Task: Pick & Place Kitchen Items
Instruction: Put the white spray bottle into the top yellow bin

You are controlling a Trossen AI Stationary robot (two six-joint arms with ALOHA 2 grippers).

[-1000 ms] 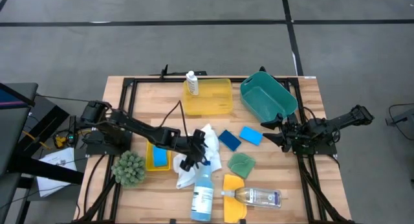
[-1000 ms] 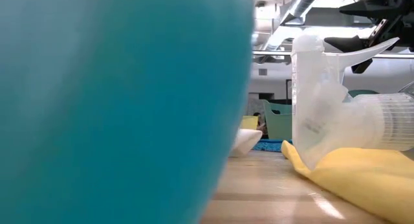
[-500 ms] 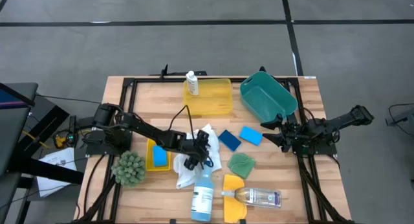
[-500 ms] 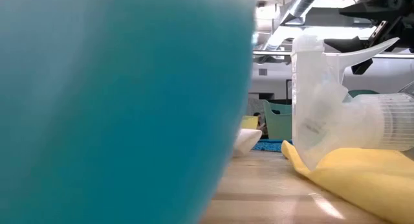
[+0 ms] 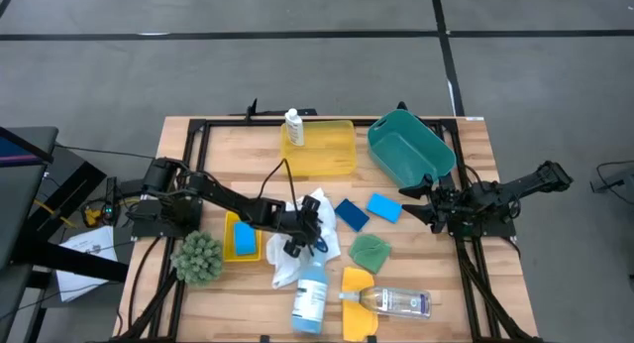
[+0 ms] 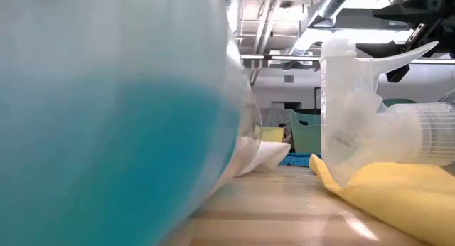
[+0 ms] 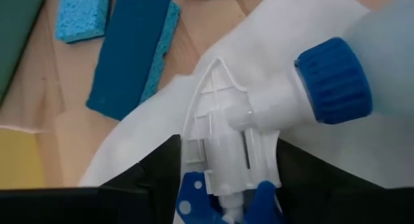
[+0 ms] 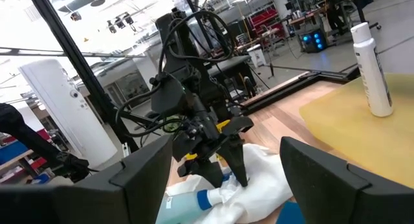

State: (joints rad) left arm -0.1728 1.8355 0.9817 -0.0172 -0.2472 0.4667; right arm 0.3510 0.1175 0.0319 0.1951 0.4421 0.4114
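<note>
Three bottles, three blue sponges (image 5: 365, 210), three cloths. Left gripper (image 5: 310, 238) straddles the blue-liquid spray bottle's (image 5: 310, 295) trigger head on the white cloth (image 5: 292, 261), near centre; grip unclear. Right gripper (image 5: 411, 201) spread wide, empty, at right.

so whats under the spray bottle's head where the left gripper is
The white cloth lies under the blue-liquid spray bottle head, with the left gripper fingers either side of the trigger. The wooden table beneath the cloth is covered there, so anything under it is hidden.
</note>
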